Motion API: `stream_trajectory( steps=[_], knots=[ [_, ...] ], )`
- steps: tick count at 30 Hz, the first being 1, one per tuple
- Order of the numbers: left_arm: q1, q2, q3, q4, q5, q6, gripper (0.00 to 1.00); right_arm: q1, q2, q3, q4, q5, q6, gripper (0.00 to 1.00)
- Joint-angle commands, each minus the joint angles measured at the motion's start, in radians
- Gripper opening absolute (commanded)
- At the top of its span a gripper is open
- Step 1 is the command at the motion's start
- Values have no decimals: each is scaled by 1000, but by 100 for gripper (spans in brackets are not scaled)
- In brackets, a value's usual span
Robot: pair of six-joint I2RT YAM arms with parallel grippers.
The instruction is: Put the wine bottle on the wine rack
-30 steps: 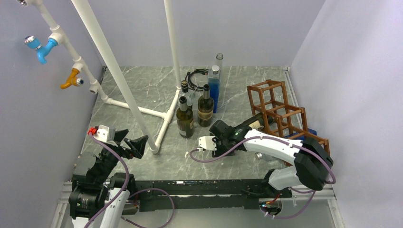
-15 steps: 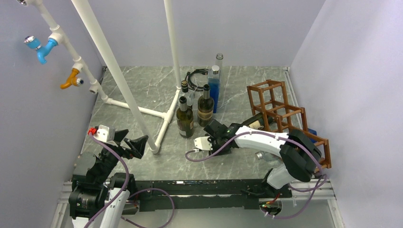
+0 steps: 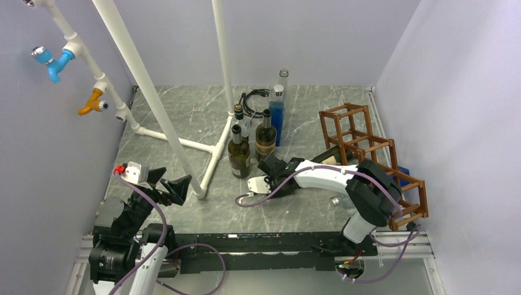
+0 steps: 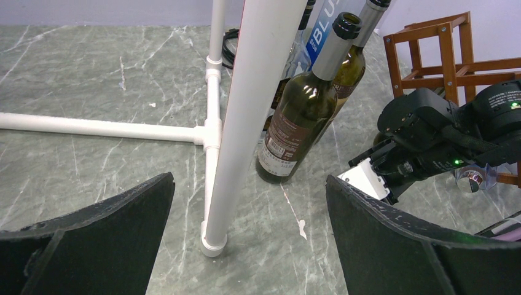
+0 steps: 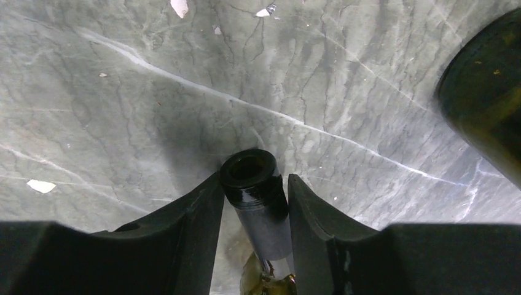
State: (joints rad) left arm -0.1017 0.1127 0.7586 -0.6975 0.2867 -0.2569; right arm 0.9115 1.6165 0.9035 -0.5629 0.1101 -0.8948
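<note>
The reddish-brown wine rack (image 3: 368,152) stands at the right of the table; it also shows in the left wrist view (image 4: 458,55). A dark wine bottle (image 3: 324,160) lies nearly level, its base toward the rack's lower cells. My right gripper (image 3: 270,169) is closing on its neck. In the right wrist view the black neck (image 5: 258,196) sits between both fingers (image 5: 196,215), mouth pointing away from the rack, just above the marble. My left gripper (image 3: 167,184) is open and empty at the near left, beside the white pipe.
Two dark bottles (image 3: 239,155) (image 3: 265,139) and a blue bottle (image 3: 277,114) stand mid-table, close left of my right gripper. A white pipe frame (image 3: 184,144) crosses the left half. A small clear item (image 3: 335,201) lies under the right arm.
My right gripper has moved down and is closing on the bottle neck. The left arm has not moved.
</note>
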Motion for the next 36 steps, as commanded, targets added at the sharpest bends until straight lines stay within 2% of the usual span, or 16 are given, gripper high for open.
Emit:
stream_trajectory(
  steps=[1,6,18,27,36],
  knots=[
    [-3,-2,4,30,-6,-7,99,1,23,37,21,39,-21,41],
    [-3,-5,4,30,-7,-8,99,7,13,37,29,74,-22,27],
    [-3,-7,3,30,-6,-7,99,9,-149,-34,-1,106,-34,0],
    [-3,-5,4,32,-4,-7,99,-17,-204,-63,-106,121,-14,0],
    [-3,-10,2,32,-4,-7,99,-33,-231,-77,-140,142,39,0]
  ],
)
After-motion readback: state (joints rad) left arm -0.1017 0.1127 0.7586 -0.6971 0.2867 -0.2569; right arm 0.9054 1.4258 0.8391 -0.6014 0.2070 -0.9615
